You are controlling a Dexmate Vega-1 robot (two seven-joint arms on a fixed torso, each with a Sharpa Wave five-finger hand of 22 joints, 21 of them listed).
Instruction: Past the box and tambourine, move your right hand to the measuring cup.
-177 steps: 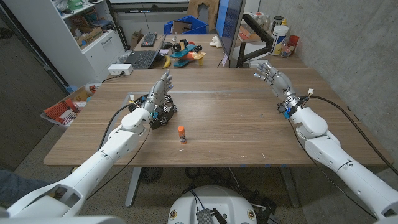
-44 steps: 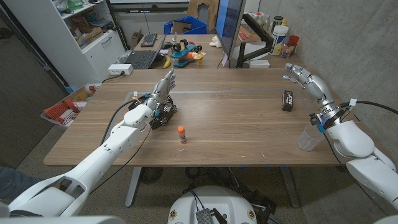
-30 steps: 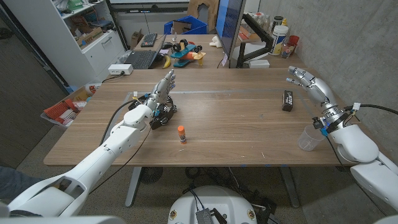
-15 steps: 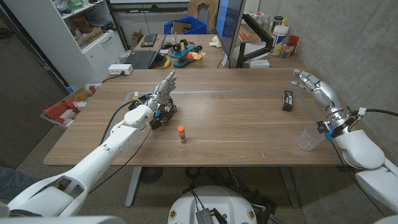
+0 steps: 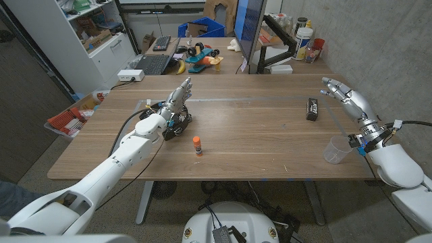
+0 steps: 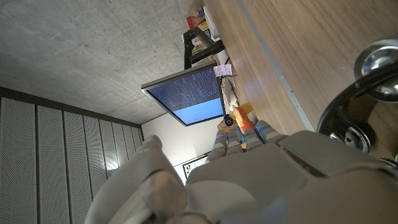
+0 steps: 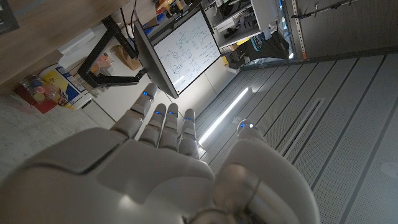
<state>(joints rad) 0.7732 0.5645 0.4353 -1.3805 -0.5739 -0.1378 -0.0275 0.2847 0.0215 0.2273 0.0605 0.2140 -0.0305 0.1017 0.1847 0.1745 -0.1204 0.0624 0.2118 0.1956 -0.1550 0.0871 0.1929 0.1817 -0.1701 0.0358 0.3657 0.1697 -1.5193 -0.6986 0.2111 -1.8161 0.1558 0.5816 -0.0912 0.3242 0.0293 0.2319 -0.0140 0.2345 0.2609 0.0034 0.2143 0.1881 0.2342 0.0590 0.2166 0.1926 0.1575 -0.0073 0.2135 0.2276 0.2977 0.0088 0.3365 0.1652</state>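
Note:
A clear measuring cup (image 5: 335, 149) stands near the table's right front corner. A small black box (image 5: 312, 108) lies beyond it, farther back on the table. My right hand (image 5: 347, 98) hovers open over the table's right edge, fingers stretched out, to the right of the box and behind the cup, apart from both. In its wrist view my right hand (image 7: 168, 168) holds nothing. A black tambourine (image 5: 177, 124) with metal jingles lies at the left. My left hand (image 5: 174, 101) stands just behind it, fingers forward, empty; the left wrist view has my left hand (image 6: 236, 180) beside a jingle (image 6: 373, 59).
An orange-capped glue stick (image 5: 197, 144) stands on the wooden table (image 5: 256, 135) in front of the tambourine. A monitor (image 5: 248, 30) on an arm, bottles and a second desk with toys are behind the table. A concrete wall runs close along the right side.
My right arm has drawn back toward the table's right front corner, and its hand has slid right and nearer, uncovering the box and the cup. The left hand has stayed put.

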